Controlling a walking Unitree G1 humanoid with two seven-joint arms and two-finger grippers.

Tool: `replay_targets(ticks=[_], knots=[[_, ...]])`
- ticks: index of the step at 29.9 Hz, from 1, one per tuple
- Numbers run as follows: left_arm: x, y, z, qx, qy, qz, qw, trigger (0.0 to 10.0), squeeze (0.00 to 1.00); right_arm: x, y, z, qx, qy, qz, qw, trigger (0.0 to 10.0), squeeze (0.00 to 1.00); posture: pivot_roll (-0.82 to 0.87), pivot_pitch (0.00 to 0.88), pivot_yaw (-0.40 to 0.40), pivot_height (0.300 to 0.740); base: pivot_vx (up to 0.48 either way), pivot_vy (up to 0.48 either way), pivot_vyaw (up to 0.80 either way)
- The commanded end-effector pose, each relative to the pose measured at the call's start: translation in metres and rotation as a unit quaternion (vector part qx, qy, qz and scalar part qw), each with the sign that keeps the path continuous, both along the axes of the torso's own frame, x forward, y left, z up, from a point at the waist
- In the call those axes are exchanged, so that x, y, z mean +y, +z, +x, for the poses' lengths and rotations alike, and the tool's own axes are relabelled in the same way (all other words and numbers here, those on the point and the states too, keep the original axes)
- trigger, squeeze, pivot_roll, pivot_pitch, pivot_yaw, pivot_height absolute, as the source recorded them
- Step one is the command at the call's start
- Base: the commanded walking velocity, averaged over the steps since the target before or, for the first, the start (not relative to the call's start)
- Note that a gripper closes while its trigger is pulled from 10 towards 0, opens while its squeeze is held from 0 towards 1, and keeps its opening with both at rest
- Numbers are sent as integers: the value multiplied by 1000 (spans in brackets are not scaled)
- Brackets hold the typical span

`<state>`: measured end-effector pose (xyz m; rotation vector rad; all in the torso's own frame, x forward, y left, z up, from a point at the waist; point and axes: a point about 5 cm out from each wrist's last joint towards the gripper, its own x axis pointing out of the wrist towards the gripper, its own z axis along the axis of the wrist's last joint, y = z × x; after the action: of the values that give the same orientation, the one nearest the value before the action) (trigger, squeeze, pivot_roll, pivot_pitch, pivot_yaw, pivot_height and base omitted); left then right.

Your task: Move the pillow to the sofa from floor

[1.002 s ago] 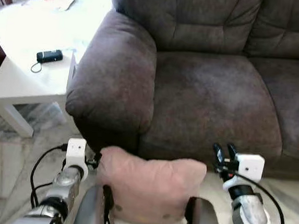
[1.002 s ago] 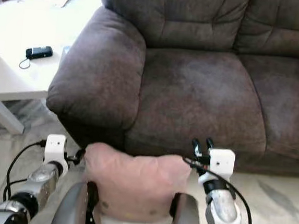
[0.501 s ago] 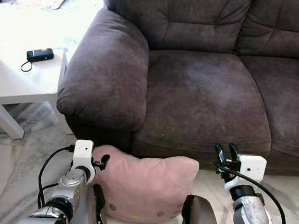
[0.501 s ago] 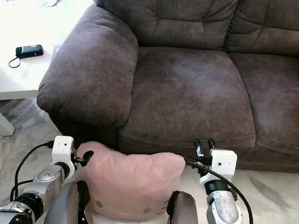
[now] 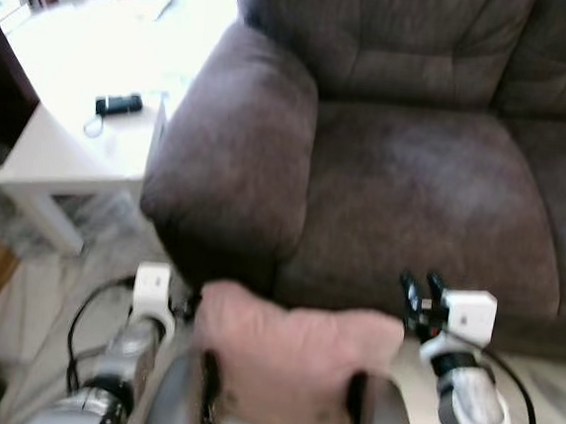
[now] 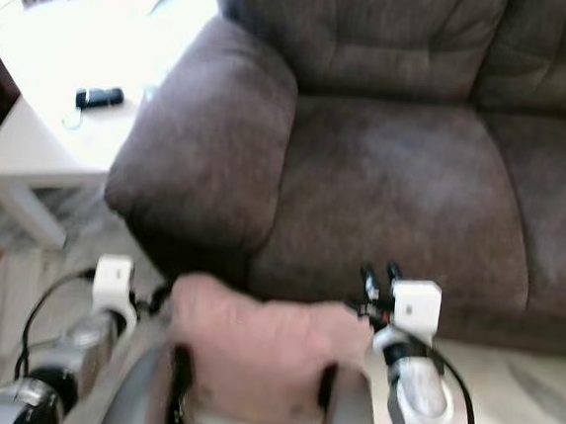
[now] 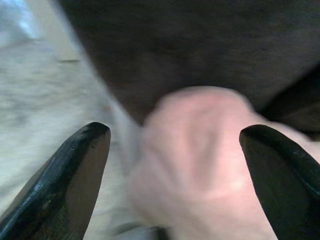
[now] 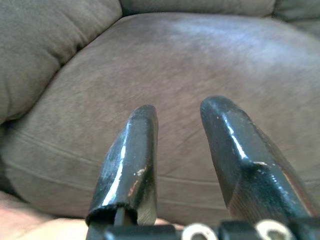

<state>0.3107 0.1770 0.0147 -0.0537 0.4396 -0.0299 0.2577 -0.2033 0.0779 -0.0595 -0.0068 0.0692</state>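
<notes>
The pink pillow [image 5: 290, 357] rests on the floor in front of the dark brown sofa [image 5: 433, 195], between my two arms just below the seat's front edge. At the pillow's left corner sits my left gripper [image 5: 188, 308]. In the left wrist view its fingers [image 7: 75, 175] stand wide open with the pillow's corner [image 7: 200, 160] between them. My right gripper [image 5: 418, 283] is at the pillow's right corner, pointing at the seat cushion [image 8: 200, 65]. Its fingers [image 8: 135, 155] are a little apart with nothing between them.
The sofa's broad left armrest [image 5: 238, 158] rises just beyond the pillow. A white side table [image 5: 71, 144] stands left of it with a black device [image 5: 119, 105] on top. Pale marble floor [image 5: 48, 291] lies below. The picture is blurred.
The whole picture has shifted to the right and gone blurred, so the camera moved. The pillow stays on the floor between my arms, and both grippers keep their places beside it.
</notes>
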Motion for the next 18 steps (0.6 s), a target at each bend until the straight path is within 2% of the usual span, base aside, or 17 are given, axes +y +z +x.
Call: replay_targets(ticks=[1,18], knots=[[5,-8,-8,21,0,1,1000,10000,0,-2,-1,-2,2,-5,4,1000,10000,0,-70,94,0,509,0,0,0],[2,-14,-12,35,-21,3,999,10000,0,-2,-1,-2,4,-5,4,1000,10000,0,-73,96,-1,509,0,0,0]])
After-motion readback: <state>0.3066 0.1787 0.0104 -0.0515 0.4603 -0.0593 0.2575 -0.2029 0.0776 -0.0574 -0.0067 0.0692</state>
